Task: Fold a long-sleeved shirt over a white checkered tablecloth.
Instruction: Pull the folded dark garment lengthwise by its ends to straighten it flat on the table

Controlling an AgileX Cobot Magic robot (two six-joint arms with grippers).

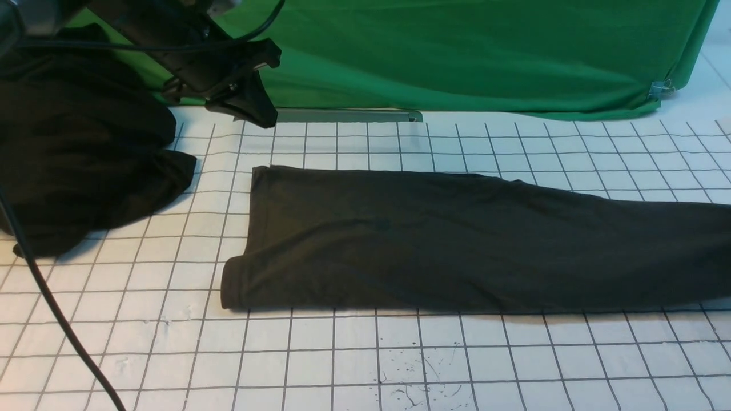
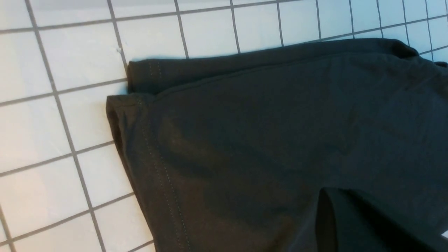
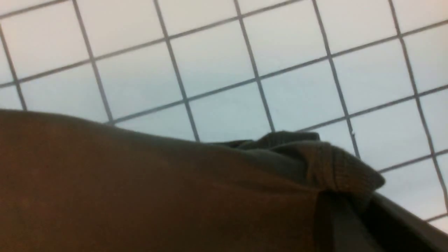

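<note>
The long-sleeved shirt (image 1: 457, 245) lies folded into a long dark band across the white checkered tablecloth (image 1: 342, 354) and runs off the right edge. My left gripper (image 1: 264, 121) hangs above the cloth's back left, apart from the shirt. In the left wrist view its fingers (image 2: 329, 217) stand together over the shirt's plain cloth (image 2: 164, 182), holding nothing. The right arm is outside the front view. In its wrist view the gripper (image 3: 334, 199) is shut at a bunched ribbed edge (image 3: 339, 164) of the shirt (image 3: 140, 192).
A jet-black heap of cloth (image 1: 80, 148) sits at the left, under my left arm. A green backdrop (image 1: 457, 51) closes the far side, with a grey bar (image 1: 348, 116) at its foot. A black cable (image 1: 57, 319) crosses the front left corner.
</note>
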